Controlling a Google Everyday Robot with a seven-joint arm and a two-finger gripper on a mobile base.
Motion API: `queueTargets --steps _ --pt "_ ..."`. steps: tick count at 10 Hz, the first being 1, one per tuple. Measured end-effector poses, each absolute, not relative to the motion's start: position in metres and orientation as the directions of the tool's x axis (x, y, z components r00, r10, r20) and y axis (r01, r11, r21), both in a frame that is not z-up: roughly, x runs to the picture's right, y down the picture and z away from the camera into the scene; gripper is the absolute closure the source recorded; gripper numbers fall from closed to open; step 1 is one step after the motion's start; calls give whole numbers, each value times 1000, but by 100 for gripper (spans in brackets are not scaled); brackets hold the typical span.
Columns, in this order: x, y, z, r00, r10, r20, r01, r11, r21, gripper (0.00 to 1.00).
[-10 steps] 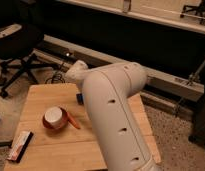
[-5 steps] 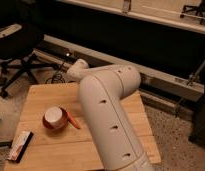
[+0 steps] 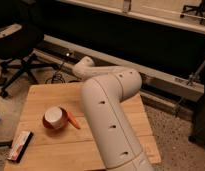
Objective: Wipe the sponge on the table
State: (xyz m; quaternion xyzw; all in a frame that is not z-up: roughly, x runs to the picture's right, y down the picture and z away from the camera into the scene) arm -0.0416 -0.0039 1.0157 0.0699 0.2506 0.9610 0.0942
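Camera view: at the bottom edge the white arm (image 3: 108, 130) rises over the table (image 3: 41, 100). A flat packet (image 3: 20, 145) lies lower left, and a tipped white cup (image 3: 56, 117) touches an orange stick (image 3: 73, 120) mid-left. Farther off, at upper centre, the arm's end hides the gripper, fingers closed. Where the sponge lies cannot be told.

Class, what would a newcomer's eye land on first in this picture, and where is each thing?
The big white arm fills the middle, reaching across the wooden table to its far edge; the gripper is hidden behind the arm's far end. On the picture's left of the arm a white cup lies on its side next to an orange piece, and a flat packet sits at the table's near left corner.
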Motion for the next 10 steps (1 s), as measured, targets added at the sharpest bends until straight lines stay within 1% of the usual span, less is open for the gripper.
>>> queueTargets --steps 5,10 --pt "9 -4 1023 -965 200 171 -86 -855 512 80" --pt "56 15 1013 -951 194 242 -35 -842 539 80"
